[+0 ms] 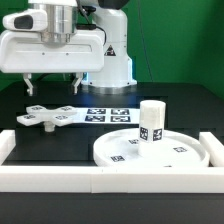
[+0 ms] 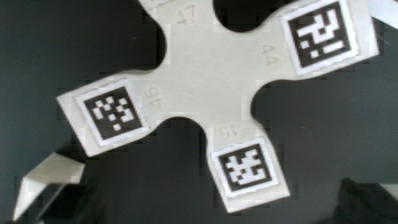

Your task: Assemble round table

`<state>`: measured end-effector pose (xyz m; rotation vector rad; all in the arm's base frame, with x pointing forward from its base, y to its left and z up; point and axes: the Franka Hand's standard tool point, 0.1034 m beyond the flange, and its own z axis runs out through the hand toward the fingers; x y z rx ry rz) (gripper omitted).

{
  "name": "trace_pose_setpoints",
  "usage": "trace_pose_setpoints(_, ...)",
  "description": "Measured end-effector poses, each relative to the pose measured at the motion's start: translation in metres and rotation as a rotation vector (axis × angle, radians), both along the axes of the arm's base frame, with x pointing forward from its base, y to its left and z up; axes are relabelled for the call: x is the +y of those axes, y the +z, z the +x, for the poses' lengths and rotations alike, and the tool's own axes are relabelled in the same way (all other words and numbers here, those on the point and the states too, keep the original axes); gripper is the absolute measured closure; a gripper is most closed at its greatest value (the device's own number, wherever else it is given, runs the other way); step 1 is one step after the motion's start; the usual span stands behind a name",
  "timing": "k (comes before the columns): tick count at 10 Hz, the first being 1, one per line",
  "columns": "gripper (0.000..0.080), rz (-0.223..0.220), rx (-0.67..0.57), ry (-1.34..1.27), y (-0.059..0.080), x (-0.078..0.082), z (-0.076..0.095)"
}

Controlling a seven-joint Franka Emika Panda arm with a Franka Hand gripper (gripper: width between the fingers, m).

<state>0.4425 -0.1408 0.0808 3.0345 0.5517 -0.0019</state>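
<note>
The flat white cross-shaped piece lies on the black table at the exterior view's left, with tags on its arms. It fills the wrist view. My gripper hangs open and empty above it, not touching it. In the wrist view my gripper has one finger on each side of one arm of the cross, and a dark fingertip shows at the edge. The large rimmed round disc lies at the front right. The short cylindrical post stands upright on it.
The marker board lies flat between the cross piece and the disc, behind them. White border rails run along the front, the left and the right. The arm's white base stands at the back.
</note>
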Motion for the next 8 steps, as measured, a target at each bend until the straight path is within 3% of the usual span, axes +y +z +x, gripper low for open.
trace_pose_setpoints(2, 0.0151, 0.0, -0.001, -0.012, 0.0, -0.001, 0.0)
trace_pose_setpoints(4, 0.0151, 0.026, -0.019, -0.282, 0.0, -0.013, -0.005)
trace_pose_setpoints(5, 0.0151, 0.054, 0.007, -0.407, -0.003, -0.012, -0.01)
trace_pose_setpoints(8, 0.0151, 0.056, 0.006, -0.49, -0.005, -0.009, -0.009)
